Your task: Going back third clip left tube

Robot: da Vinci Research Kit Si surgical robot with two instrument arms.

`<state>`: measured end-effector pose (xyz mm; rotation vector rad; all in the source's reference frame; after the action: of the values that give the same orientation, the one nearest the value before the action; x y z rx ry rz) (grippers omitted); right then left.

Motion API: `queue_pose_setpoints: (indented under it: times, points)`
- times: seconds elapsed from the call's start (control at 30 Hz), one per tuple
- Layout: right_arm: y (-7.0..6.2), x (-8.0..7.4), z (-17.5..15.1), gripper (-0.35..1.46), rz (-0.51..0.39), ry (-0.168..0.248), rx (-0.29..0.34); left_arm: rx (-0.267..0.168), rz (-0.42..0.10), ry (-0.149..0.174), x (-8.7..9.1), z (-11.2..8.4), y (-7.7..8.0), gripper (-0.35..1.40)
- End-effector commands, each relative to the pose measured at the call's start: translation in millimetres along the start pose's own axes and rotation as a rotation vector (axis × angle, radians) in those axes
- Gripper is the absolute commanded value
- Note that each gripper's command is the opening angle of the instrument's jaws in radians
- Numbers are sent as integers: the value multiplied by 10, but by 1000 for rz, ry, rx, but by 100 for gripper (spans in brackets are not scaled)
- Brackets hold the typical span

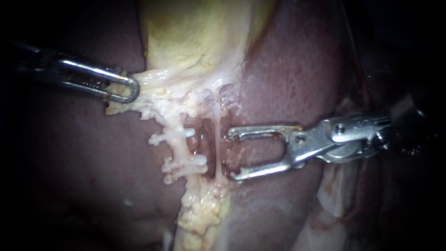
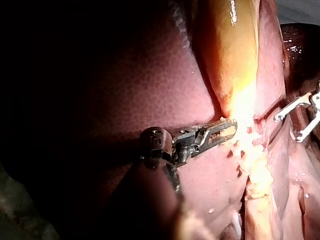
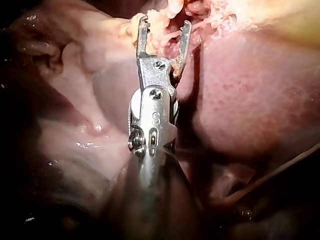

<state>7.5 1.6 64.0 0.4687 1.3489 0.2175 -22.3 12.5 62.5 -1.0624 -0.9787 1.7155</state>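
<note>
Right instrument (image 1: pixel 232 155) gapes near the clipped tube (image 1: pixel 179 149).

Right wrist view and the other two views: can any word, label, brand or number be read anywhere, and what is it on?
Right instrument: one small stamped mark on its metal wrist, too small to read reliably.
Left instrument: no writing shows.
Clips: plain white, no marks.
Liver and gallbladder: no words, labels or numbers.
</note>
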Motion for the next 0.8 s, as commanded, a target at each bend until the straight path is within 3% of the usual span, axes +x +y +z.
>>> queue_pose_setpoints:
  times: [0.03,0.47,0.8]
  points:
    - [-1,1,-5,50,5,-1,-3,0,0,0,0,0,0,-35]
    - [-3,2,-28,50,-9,-1,-2,1,0,1,1,3,-3,-35]
    - [-4,1,-31,50,-9,-1,0,19,33,12,-7,39,-21,-35]
